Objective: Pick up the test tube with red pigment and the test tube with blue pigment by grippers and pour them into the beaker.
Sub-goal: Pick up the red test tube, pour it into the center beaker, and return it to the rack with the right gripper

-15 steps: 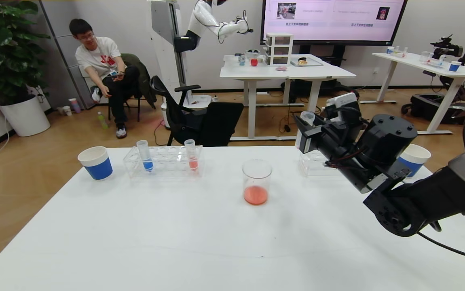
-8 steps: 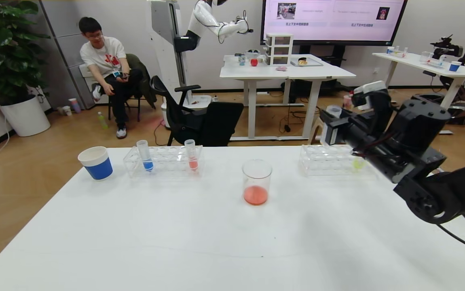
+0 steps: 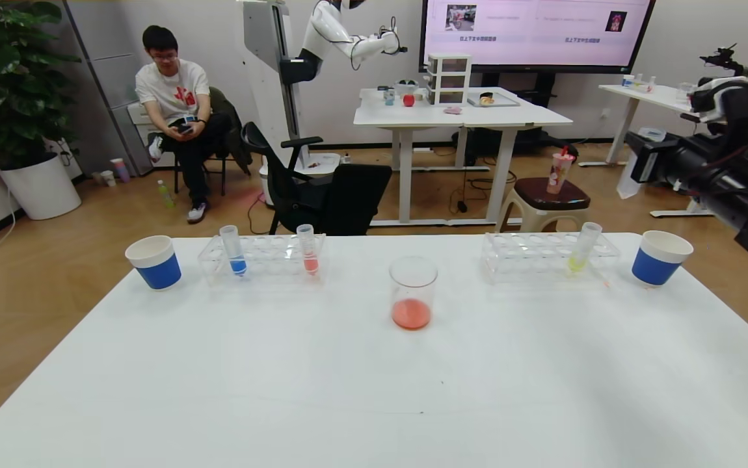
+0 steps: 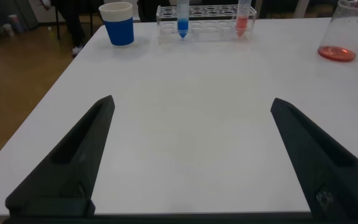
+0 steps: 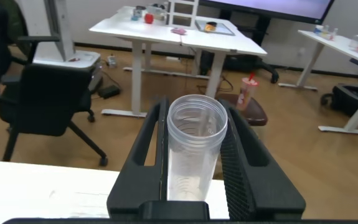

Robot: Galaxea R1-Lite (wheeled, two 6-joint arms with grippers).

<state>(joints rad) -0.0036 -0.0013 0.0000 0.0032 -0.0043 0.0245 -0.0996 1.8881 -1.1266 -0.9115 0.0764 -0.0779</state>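
White counter [image 3: 322, 390]: beaker [image 3: 413, 292] holds red liquid. Right tool [image 5: 194, 140], high and well right of beaker, is clamped on the emptied red tube [image 5: 194, 152]. Blue tube [image 3: 233, 250] sits racked left of beaker, unpoured. Left tool [image 4: 191, 155] is spread apart, idle.

Little could be read. The wall screen [image 3: 536, 29] beyond the bench's far edge carried two short captions in Chinese characters under small pictures (too small to make out). The seated man's white T-shirt [image 3: 175, 91] bore a red print, its letters not legible. The blue cups, racks, tubes and beaker on the bench showed no readable marks.
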